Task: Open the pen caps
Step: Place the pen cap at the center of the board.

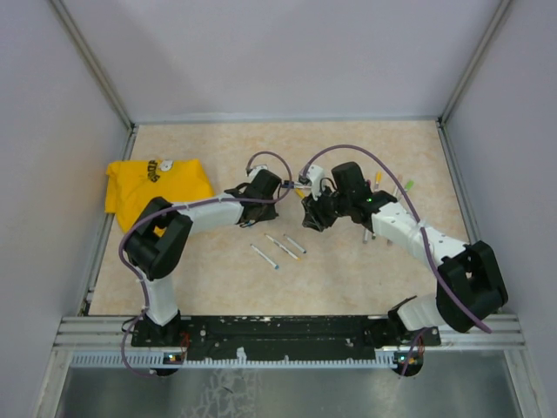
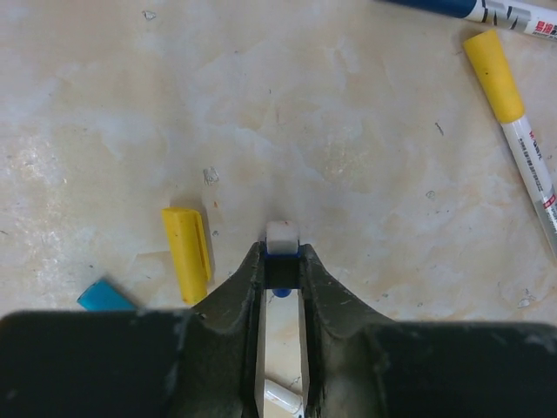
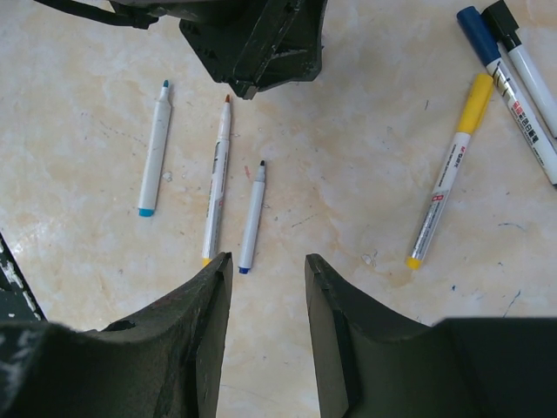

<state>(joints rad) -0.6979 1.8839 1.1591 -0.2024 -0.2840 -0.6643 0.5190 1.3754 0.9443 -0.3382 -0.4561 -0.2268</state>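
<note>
A loose yellow cap lies flat on the tabletop, just left of the left tool. A loose blue cap lies nearer the camera, partly hidden by the tool body. Three caps are still fitted on pens at the right: a fitted yellow cap, a fitted blue cap and a fitted black cap. Three uncapped pens lie side by side, tips bare, between the two tools.

From above, all of this sits mid-tabletop, well away from the side walls. Bare surface stretches to the far wall, and a yellow cloth lies by the left edge.

The left tool's fingers stand narrow, clenched on a small blue-and-white piece at their tips; whether it is a cap or a pen end I cannot tell. The right tool hangs released over the uncapped pens, jaws apart, touching nothing.
</note>
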